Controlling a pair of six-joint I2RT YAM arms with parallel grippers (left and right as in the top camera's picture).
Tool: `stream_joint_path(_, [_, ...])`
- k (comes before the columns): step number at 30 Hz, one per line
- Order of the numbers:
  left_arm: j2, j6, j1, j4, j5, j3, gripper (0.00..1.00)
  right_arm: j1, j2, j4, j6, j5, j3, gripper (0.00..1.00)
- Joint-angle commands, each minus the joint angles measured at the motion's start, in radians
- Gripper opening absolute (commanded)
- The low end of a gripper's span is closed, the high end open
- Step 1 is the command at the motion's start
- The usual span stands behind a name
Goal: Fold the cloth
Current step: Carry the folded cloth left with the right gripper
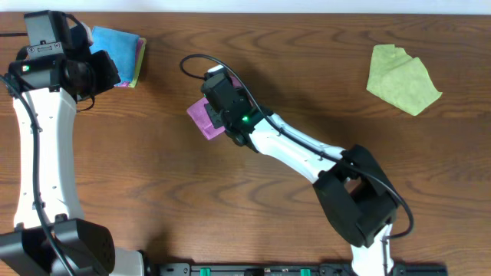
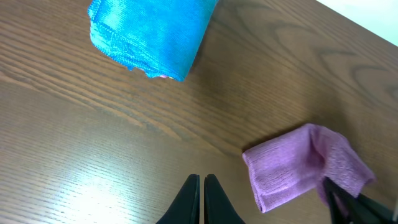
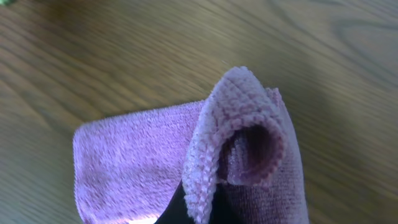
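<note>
Lying a little toward ten o'clock from the middle of the table (image 1: 307,61): the cloth (image 1: 201,115), seemingly already doubled. Pinched tight at its three-o'clock side by the right gripper (image 1: 221,115) and curled up into a loop, likely so that edge can be carried over the flat part. Parked toward eleven o'clock beside the blue cloth (image 2: 149,31): the left gripper (image 2: 200,186), fingers together on nothing, seemingly clear of the fold.
</note>
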Motion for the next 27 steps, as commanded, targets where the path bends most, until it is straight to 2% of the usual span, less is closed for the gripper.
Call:
stream_joint_path(1, [-0.005, 0.015, -0.001, 0.002, 0.004, -0.003, 0.06, 0.010, 0.035, 0.020, -0.011, -0.107, 0.014, 0.02])
stream_joint_path(8, [-0.005, 0.015, -0.001, 0.004, 0.004, -0.003, 0.06, 0.032, 0.058, 0.017, -0.033, -0.223, 0.014, 0.02])
stream_joint_path(23, [-0.005, 0.015, -0.001, 0.003, 0.005, -0.003, 0.06, 0.046, 0.058, -0.030, -0.112, -0.208, 0.014, 0.02])
stream_joint_path(24, [-0.005, 0.015, -0.001, 0.003, 0.005, -0.003, 0.06, 0.047, 0.058, -0.040, -0.116, -0.212, 0.014, 0.15])
stream_joint_path(25, [-0.005, 0.015, -0.001, 0.003, 0.004, -0.003, 0.06, 0.047, 0.058, -0.051, -0.116, -0.218, 0.014, 0.34])
stream_joint_path(26, [-0.005, 0.015, -0.001, 0.004, 0.004, -0.003, 0.06, 0.048, 0.058, -0.060, -0.116, -0.219, 0.014, 0.47])
stream_joint_path(27, [-0.005, 0.015, -0.001, 0.004, 0.004, -0.003, 0.06, 0.049, 0.058, -0.066, -0.116, -0.224, 0.014, 0.53])
